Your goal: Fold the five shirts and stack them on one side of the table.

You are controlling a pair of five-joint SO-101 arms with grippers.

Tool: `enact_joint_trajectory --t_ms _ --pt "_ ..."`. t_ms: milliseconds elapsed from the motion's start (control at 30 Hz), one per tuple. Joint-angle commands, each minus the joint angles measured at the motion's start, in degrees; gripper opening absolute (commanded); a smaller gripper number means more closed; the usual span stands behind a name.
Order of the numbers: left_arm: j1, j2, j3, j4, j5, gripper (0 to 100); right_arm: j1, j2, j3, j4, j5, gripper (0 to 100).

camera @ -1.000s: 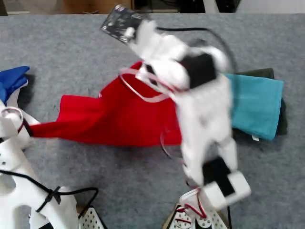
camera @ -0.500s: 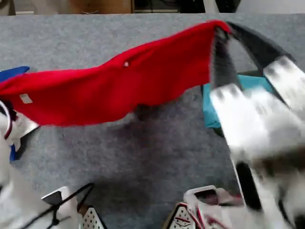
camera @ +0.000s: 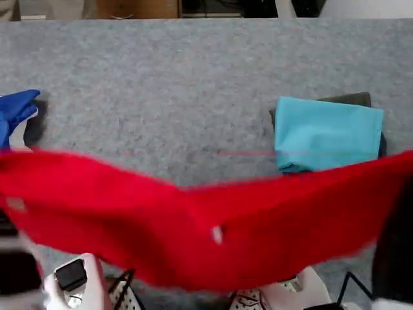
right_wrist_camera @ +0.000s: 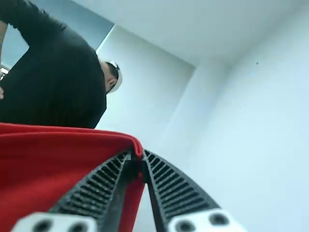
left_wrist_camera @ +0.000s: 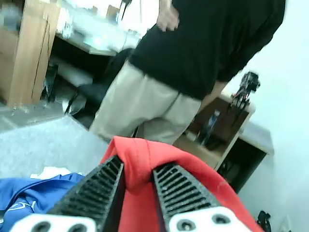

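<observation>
One table (camera: 161, 77), grey and felt-like, seen from above. One blue shirt (camera: 16, 110), at the table's far left edge, bunched and not folded, partly cut off by the frame; in the left wrist view it lies low beside the gripper and apart from it. One left gripper (left_wrist_camera: 139, 165), its ribbed fingers (left_wrist_camera: 101, 186) drawn in to a narrow gap and pinching a raised fold of the red shirt (camera: 213, 226); the cloth bulges above the tips and falls away behind them. The red shirt hangs above the table as one long blurred band across the whole near side, from left edge to right edge. It is higher at both ends and sags deepest toward the middle. One small white tag (camera: 217, 234) sits near the middle of the band. The band covers the near strip of the table and most of the white arms (camera: 90, 287) at the near edge. One teal shirt (camera: 326, 132), folded to a rectangle, on the right part of the table; the red band crosses its near edge in the high view, and whether they touch cannot be told. One green shirt (camera: 352, 99), dark and folded, directly under the teal shirt, showing along the far and right sides. One right gripper (right_wrist_camera: 136, 155), fingers almost closed, nipping the red shirt's folded edge at the tips; the cloth spreads to one side of it.
</observation>
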Motion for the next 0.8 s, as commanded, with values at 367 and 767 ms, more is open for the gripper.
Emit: enact_joint_trajectory --t_ms 367,767 --pt "0.3 3.2 48.4 -19.3 -0.7 2 -2.5 0.1 39.6 -12.3 -0.1 0.1" --pt "5.9 37.1 34.0 -38.0 -0.4 2 -3.9 21.5 55.1 -38.6 -0.7 0.1"
